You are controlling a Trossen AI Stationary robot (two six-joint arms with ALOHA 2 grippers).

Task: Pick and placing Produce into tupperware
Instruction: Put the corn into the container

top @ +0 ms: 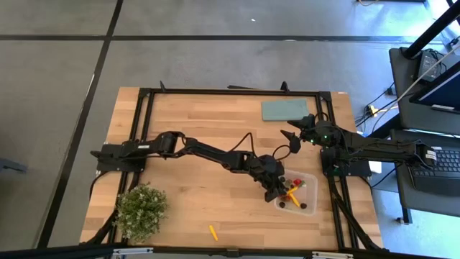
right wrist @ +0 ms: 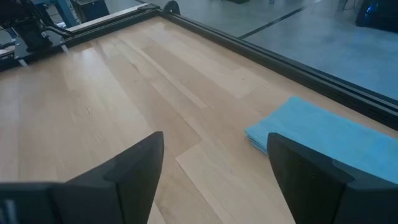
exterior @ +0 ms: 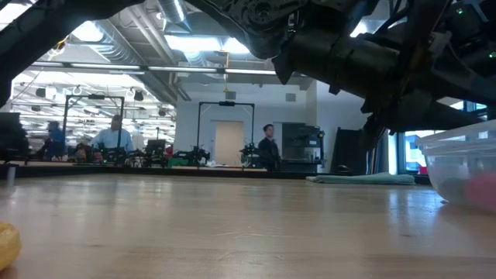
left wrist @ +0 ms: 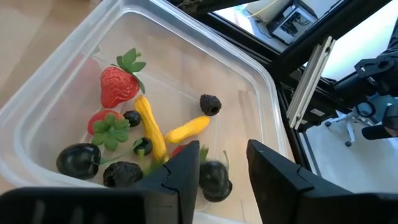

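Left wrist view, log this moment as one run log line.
left gripper: open over clear plastic tupperware | dark round berry between fingers | right gripper: open, waiting near teal slab | orange carrot stick on table

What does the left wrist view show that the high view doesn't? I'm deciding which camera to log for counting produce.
Clearer in the left wrist view: single pieces in the tupperware, namely a strawberry, two yellow sticks and dark berries, one between the open left end effector's fingers.

Only the high view: the potted plant, a stray orange stick on the table, the teal slab and the right end effector.

Both: the tupperware and the left end effector over it.
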